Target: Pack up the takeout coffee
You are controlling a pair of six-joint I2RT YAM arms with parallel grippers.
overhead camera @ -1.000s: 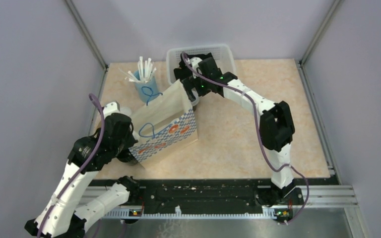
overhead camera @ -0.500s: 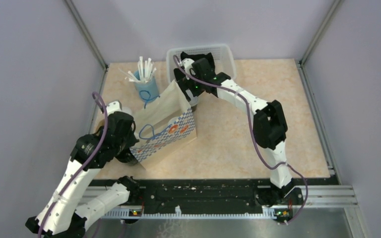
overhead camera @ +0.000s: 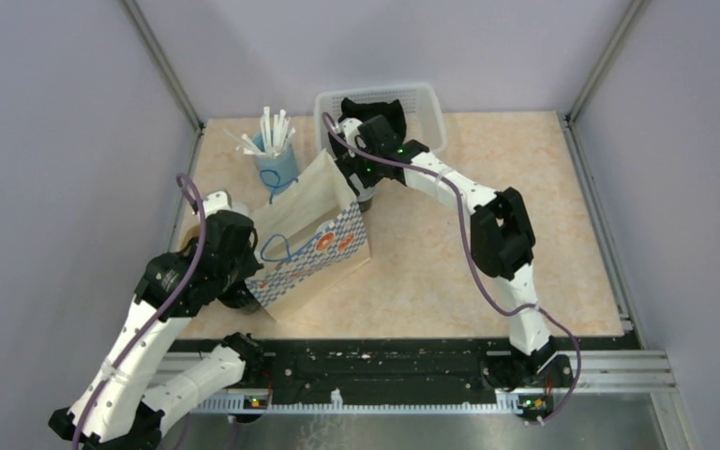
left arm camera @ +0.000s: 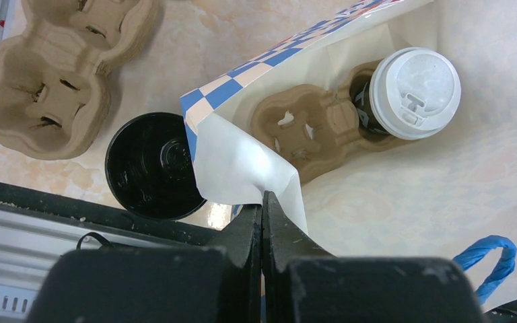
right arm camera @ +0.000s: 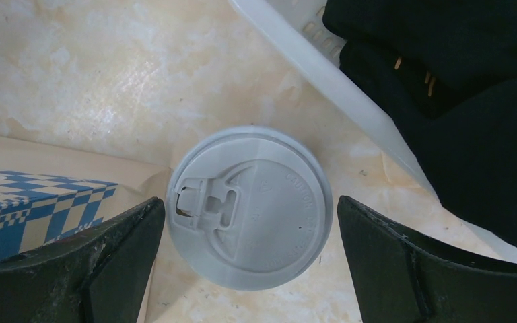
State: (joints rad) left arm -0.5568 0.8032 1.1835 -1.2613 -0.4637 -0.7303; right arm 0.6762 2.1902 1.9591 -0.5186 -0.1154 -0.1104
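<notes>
A paper bag with a blue check pattern lies tilted with its mouth held open. My left gripper is shut on the bag's white rim. Inside the bag sits a brown pulp carrier, and one takeout coffee cup with a white lid stands in its far socket. A second coffee cup with a pale lid stands on the table behind the bag. My right gripper hangs open over it, one finger on each side of the lid, not touching.
An all-black cup stands just outside the bag by the table's near edge. A stack of spare pulp carriers lies beyond it. The white basket is close behind the right gripper. A blue cup of straws stands at the back left.
The right arm has reached a little further left and down, settling over the cup behind the bag. The left arm still holds the bag's rim in the same place.
</notes>
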